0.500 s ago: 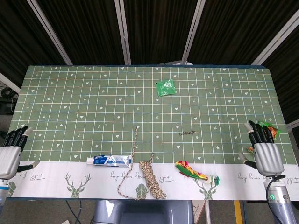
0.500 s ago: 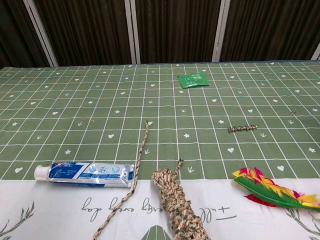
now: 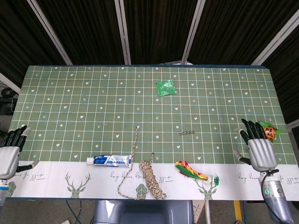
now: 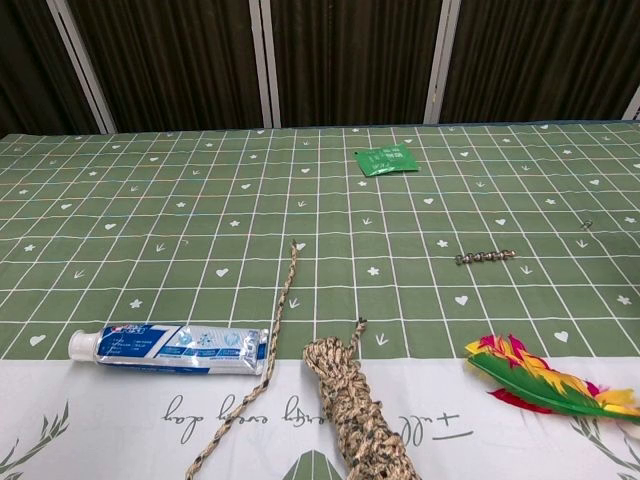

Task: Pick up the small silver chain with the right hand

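Note:
The small silver chain lies straight on the green checked cloth, right of the table's middle; the chest view shows the chain too. My right hand hovers at the right edge near the front, fingers apart and holding nothing, well to the right of the chain. Over at the front left corner my left hand is open and holds nothing. Neither hand appears in the chest view.
A toothpaste tube, a coiled rope with a loose end, and a colourful feather lie along the front. A green packet sits further back. An orange-green wrapper lies beside my right hand.
My right hand has shifted a little to the left and further onto the table. The left hand and the objects have not moved.

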Robot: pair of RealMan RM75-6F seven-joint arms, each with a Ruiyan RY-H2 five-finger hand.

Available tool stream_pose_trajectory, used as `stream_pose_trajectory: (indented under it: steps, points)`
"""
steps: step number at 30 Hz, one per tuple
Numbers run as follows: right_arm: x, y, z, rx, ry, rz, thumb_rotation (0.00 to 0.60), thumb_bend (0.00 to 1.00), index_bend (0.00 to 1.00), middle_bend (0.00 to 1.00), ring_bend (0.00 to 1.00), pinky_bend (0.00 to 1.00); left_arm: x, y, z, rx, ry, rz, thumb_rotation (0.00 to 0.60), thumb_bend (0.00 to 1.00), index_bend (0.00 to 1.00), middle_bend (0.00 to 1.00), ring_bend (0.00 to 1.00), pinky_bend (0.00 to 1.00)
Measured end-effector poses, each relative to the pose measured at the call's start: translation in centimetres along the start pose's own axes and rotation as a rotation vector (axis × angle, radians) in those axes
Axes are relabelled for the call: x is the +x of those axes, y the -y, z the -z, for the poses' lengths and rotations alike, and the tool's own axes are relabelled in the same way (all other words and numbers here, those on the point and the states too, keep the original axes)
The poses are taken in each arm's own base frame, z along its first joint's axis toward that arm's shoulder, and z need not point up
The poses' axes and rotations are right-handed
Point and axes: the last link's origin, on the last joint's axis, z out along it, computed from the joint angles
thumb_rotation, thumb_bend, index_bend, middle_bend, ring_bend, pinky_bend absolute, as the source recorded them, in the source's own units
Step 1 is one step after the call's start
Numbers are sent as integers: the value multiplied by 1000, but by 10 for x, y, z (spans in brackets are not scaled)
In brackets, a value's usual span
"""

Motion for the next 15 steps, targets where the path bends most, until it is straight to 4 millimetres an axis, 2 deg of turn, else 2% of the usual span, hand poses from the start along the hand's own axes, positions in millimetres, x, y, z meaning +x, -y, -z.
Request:
stream_pose_trajectory:
  steps: [8,15]
  points:
    - [-18,14,-35,9,67,-34,600,177,416,143,0,0,-1,-1,-2,-5,3,9,600,82,0,0,0,0]
    - [-54,36,-71,39,155,-22,600,184,421,144,0,0,-1,-1,-2,-6,9,17,600,84,0,0,0,0]
